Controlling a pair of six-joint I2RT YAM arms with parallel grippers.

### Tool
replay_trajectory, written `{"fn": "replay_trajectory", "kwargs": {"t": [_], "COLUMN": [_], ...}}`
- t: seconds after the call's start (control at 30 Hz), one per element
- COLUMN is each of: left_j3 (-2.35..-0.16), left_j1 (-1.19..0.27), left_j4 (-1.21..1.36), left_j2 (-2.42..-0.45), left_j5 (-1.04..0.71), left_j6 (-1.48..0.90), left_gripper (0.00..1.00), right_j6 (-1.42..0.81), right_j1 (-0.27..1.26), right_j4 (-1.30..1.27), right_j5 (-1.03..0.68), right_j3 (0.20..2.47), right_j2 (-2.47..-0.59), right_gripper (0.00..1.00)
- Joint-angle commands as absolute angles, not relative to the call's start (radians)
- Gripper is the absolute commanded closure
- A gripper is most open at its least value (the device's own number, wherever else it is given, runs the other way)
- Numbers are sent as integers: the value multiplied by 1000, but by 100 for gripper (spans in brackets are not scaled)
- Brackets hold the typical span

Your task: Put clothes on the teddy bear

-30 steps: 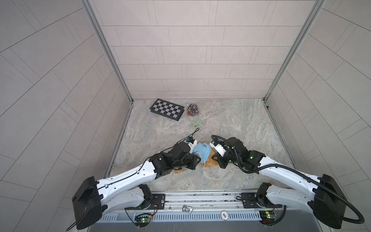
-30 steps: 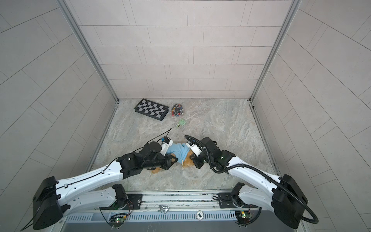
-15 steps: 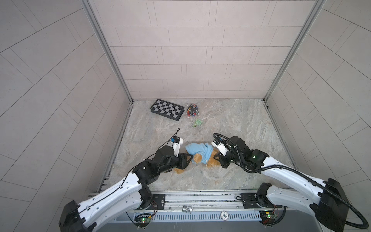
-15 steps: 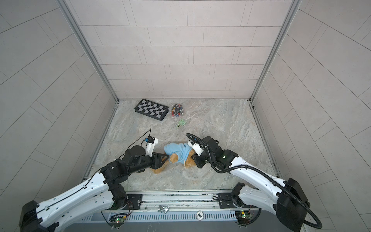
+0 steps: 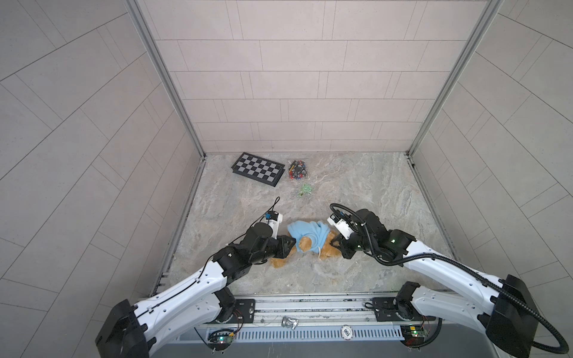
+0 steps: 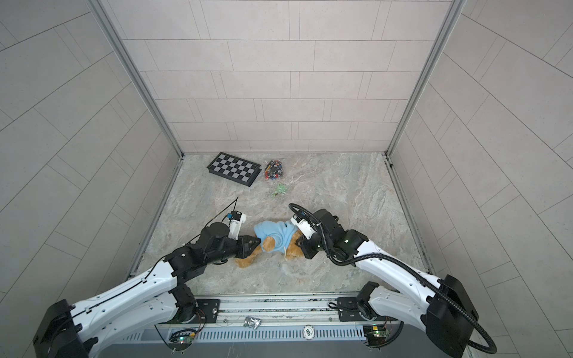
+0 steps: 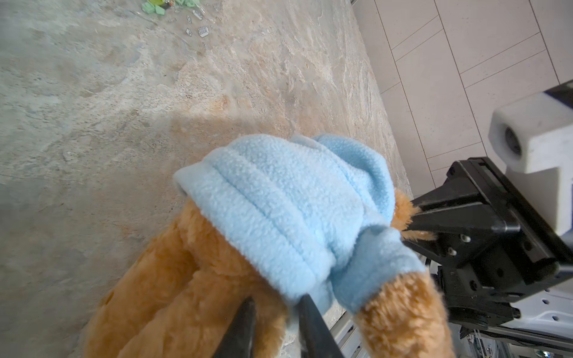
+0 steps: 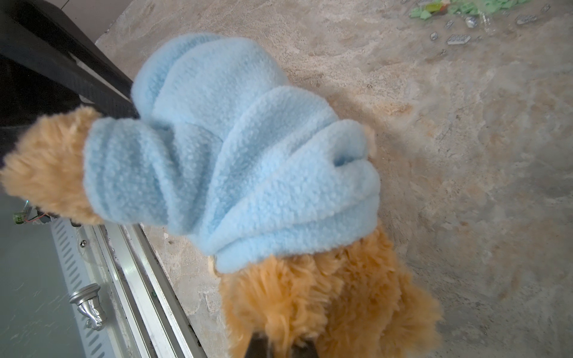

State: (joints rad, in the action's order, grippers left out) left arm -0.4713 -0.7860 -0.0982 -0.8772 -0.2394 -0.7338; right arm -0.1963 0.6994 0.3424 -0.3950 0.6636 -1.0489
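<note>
Two end effectors flank the teddy bear (image 5: pixel 326 253), which lies on the counter (image 5: pixel 356 186) near its front middle. Half a second back the left end effector (image 5: pixel 292 244) was already in about the same place, at the hem of the light blue hoodie (image 5: pixel 310 233). Its fingers (image 7: pixel 245 325) stand slightly apart with hem and fur between them, and I cannot tell whether they pinch. The right end effector (image 5: pixel 336 245) is pressed together on fur at the bear's head. The bear lies crosswise, legs toward the left arm, head toward the right.
</note>
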Motion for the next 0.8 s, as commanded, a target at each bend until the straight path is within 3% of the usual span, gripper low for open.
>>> {"fn": "replay_trajectory", "kwargs": {"t": [0.0, 0.3, 0.47, 0.63, 0.77], "left_j3": [-506, -536, -539, -476, -411], "left_j1": [-785, -807, -808, -730, -658], "left_j4": [-18, 31, 7, -116, -179], "left_j2": [-917, -963, -983, -892, -824], "left_j5": [-273, -279, -266, -209, -238], "left_j6": [-737, -741, -741, -745, -721], "left_gripper": [72, 78, 99, 100, 100], "right_j6": [-200, -204, -202, -251, -294], "right_j1": [699, 699, 698, 656, 568], "right_j4": [316, 302, 313, 323, 322], "right_j5": [-425, -439, -427, -428, -525], "right_j3": [681, 673, 673, 656, 637], "right_j2": [-1028, -1031, -1027, -973, -921], "right_gripper": [100, 100, 100, 100, 100]}}
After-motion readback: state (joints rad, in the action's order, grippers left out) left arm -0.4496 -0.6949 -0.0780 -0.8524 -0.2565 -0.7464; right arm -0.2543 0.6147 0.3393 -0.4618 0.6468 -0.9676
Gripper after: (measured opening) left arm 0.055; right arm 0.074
